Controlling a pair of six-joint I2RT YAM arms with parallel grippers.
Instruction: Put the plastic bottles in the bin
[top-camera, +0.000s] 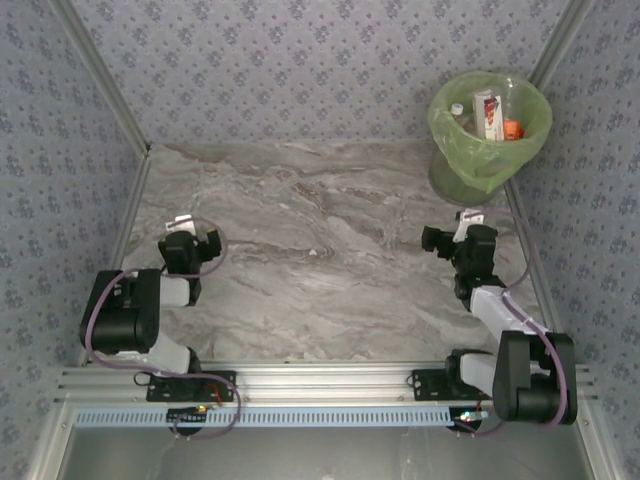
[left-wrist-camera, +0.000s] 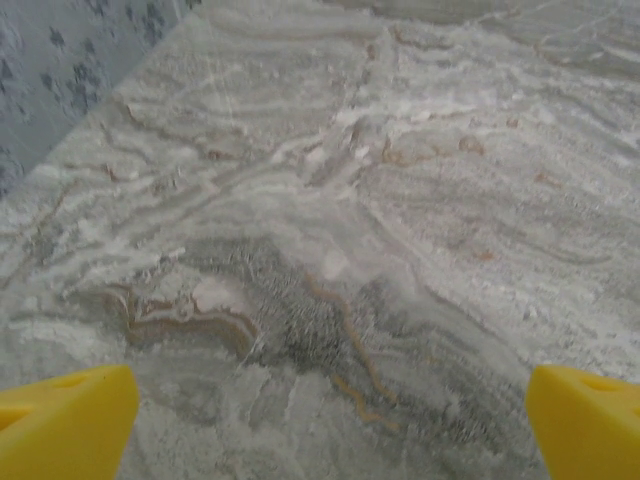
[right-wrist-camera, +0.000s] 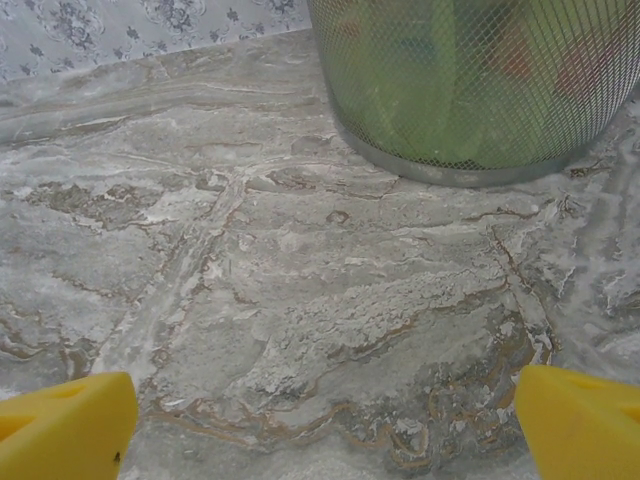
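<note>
Tabletop (top-camera: 330, 260): grey veined marble look
Bin (top-camera: 442, 122): far-right corner, round wire mesh w/ green bag; rim cut off in right wrist view
L gripper (left-wrist-camera: 325, 430): jaws wide, empty; yellow fingertips (left-wrist-camera: 60, 425) cropped
R gripper (right-wrist-camera: 325, 425): same, near Bin
Plastic bottles (top-camera: 489, 115): inside Bin, mostly hidden, labels blurry

Bench: grey-white marbled stone-pattern bench (top-camera: 330, 250), veined in brown and dark grey, runs ahead of and between both sets of jaws. A dark grey patch with an orange-brown vein (left-wrist-camera: 300, 320) lies just ahead of the left jaws.
Walls: blue-grey floral-patterned wall panels (top-camera: 320, 70) close the bench beyond the jaws and outboard of each.
Silver aluminium corner post (top-camera: 100, 75) stands far-left of the left jaws.
Slotted aluminium rail (top-camera: 330, 380) sits behind both.
Light: even, diffuse.
</note>
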